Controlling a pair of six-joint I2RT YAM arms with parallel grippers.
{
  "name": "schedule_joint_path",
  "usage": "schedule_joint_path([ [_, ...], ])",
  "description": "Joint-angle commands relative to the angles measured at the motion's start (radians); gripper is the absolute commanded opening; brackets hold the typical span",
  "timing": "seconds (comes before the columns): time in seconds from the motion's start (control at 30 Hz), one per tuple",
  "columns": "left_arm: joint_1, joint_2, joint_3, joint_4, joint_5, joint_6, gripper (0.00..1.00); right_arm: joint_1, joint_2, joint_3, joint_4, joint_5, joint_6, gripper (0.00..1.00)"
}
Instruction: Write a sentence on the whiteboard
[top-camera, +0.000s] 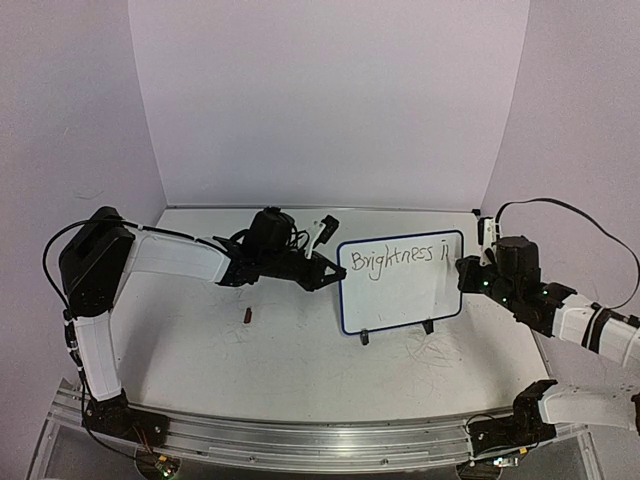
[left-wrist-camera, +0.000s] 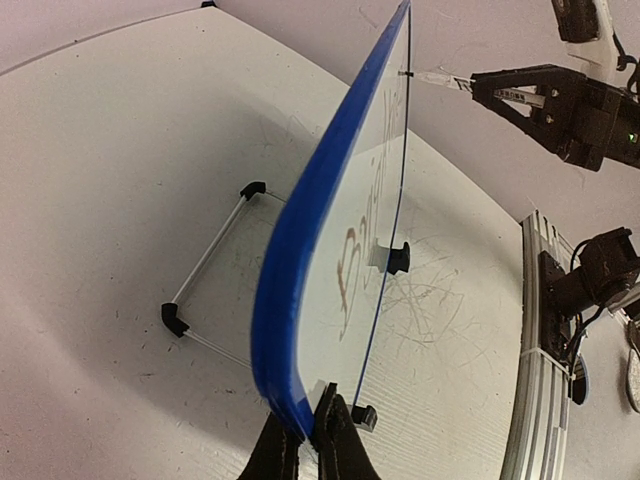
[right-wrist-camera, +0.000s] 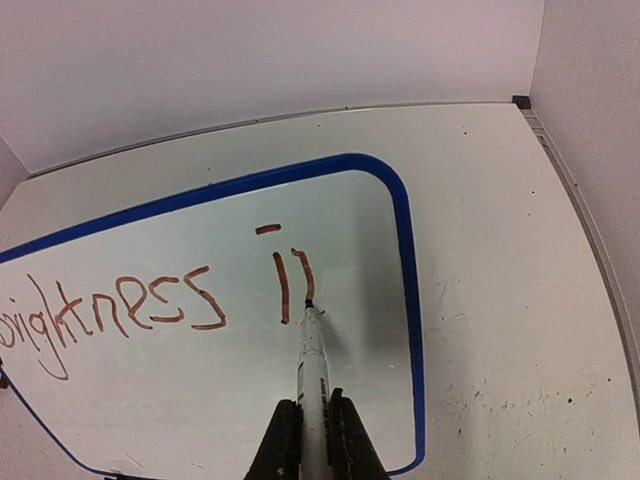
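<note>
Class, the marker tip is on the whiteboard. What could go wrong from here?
1. The left end effector pinches only one edge of the whiteboard; pressure from the marker could tilt or slide it.
2. The sentence nears the board's right edge, so this line may run out of room.

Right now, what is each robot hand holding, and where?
The left gripper pinches the whiteboard by its blue frame edge. The right gripper holds a marker by its barrel.
</note>
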Motion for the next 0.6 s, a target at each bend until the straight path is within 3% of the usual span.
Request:
schedule_joint_path([
  [0.0, 0.003, 0.014, -0.002, -0.138, -0.131, 0.074, 0.0, -0.003, -0.009, -0.005, -0.013, -0.012, 0.016, 0.0],
  [0.57, 0.003, 0.011, -0.005, -0.14, -0.137, 0.076, 0.0, -0.003, 0.008, 0.007, 0.112, 0.033, -0.013, 0.0],
])
